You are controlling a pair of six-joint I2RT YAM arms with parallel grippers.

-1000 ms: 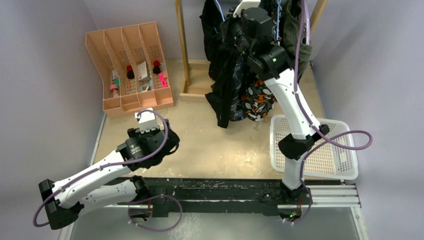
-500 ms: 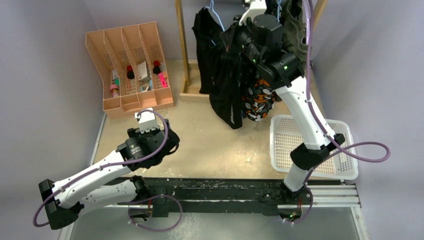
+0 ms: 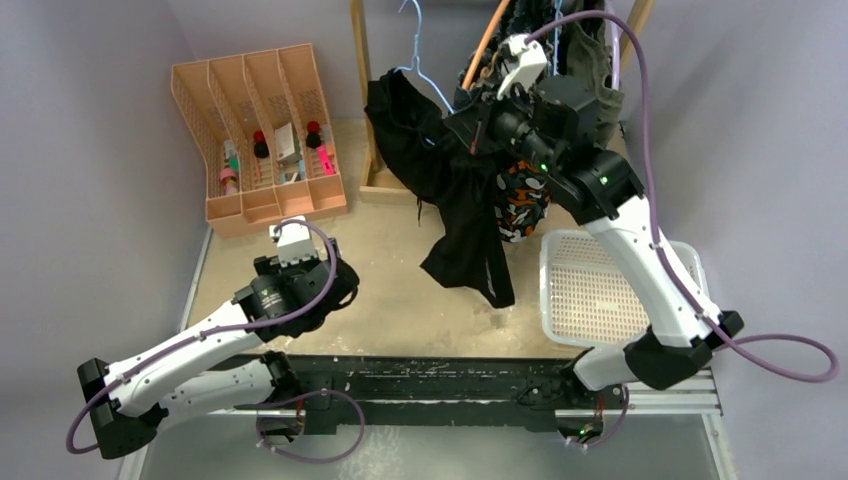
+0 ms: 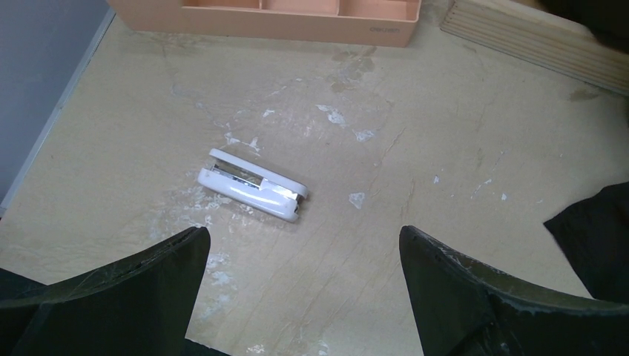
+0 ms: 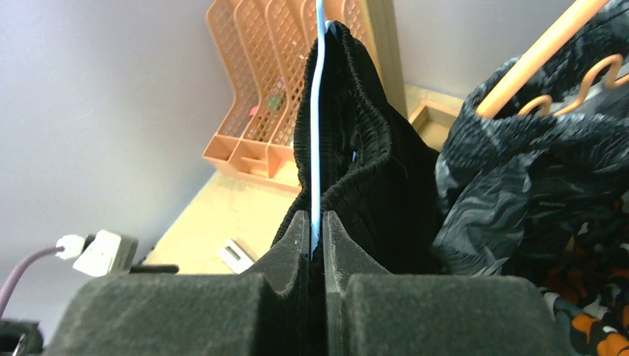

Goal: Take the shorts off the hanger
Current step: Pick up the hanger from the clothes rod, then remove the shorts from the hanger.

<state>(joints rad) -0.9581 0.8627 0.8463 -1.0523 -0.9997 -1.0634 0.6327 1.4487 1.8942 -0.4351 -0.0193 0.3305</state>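
Observation:
My right gripper (image 5: 317, 222) is shut on the thin light-blue hanger (image 5: 319, 111), and the plain black shorts (image 5: 371, 163) are draped over that wire. In the top view the right gripper (image 3: 472, 128) holds this hanger (image 3: 424, 78) out in front of the rack, tilted, and the black shorts (image 3: 450, 200) trail down toward the table. Dark blue-grey patterned shorts (image 5: 519, 170) hang on an orange hanger (image 5: 534, 59). Camouflage shorts (image 3: 520, 200) and olive shorts (image 3: 598, 60) hang behind the arm. My left gripper (image 4: 304, 252) is open and empty, low over the table.
An orange slotted organizer (image 3: 260, 130) with small items stands at the back left. The wooden rack's post (image 3: 362, 90) and base rise beside it. A white mesh basket (image 3: 620, 300) lies at the right. A small white stapler-like object (image 4: 252, 185) lies under the left gripper.
The right arm has moved forward, away from the rack, pulling the blue hanger with the black shorts off the rack; the shorts now hang lower and further forward. The left arm has not moved.

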